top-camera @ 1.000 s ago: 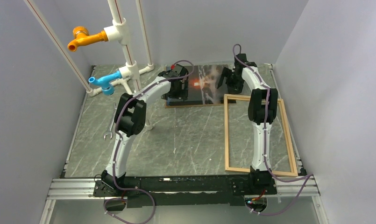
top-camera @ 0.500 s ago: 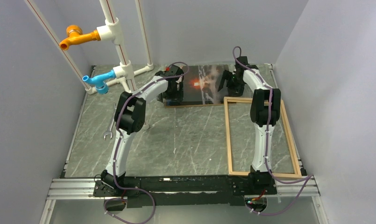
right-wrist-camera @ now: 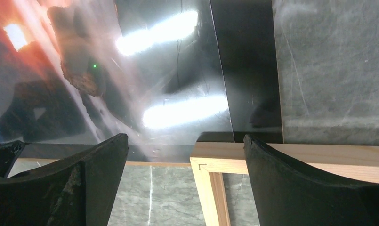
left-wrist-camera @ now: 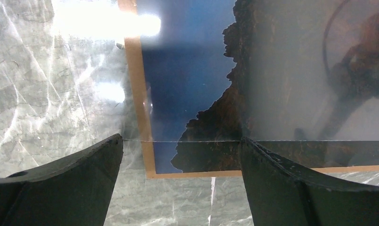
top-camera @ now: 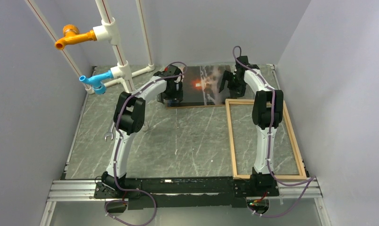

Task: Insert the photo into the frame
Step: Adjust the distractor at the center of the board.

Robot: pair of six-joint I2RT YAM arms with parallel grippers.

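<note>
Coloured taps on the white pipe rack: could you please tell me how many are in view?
2. The orange tap sticks out high on the white pipe rack, far left; the blue tap sits below it. More could be hidden above the view.

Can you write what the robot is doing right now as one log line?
left gripper open over photo corner | right gripper open over photo edge beside frame | photo outside frame, not gripped

The overhead camera looks down from high behind the near edge over the whole worktop (top-camera: 187,141). Both wrist cameras hang close above the photo's near edge. The left shows the near left corner of the photo (left-wrist-camera: 201,94), the right its right end and the far left corner of the frame (right-wrist-camera: 234,157).
</note>
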